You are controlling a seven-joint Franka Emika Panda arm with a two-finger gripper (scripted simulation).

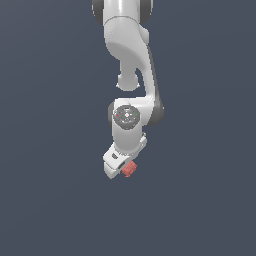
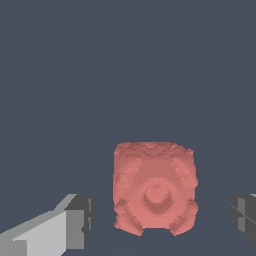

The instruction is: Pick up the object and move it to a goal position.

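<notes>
Hanging from the top of the exterior view, the white Franka Panda arm (image 1: pixel 131 55) bends down to its wrist, where the white gripper (image 1: pixel 121 166) sits low and centre against a flat, dark blue-grey surface (image 1: pixel 45 200). The gripper is tilted, its body slanting toward the exterior view's left. Just beside its lower edge, on the exterior view's right, the small red-pink cube-shaped lump (image 1: pixel 129 169) peeks out, partly covered by the gripper housing.

From the wrist view, the lump (image 2: pixel 154 189) fills the lower middle of the picture: a rough, pitted block with bevelled corners and a raised hexagonal boss on the face turned to the camera. It sits between the two fingers, with clear dark gaps on both sides. One finger (image 2: pixel 70 222), pale grey with a darker pad, shows on one side; the dark tip of the other (image 2: pixel 244 215) shows at the opposite edge. The jaws stand wide, much wider than the lump, and touch nothing. Whether the lump rests on the surface cannot be told for certain from either view.
</notes>
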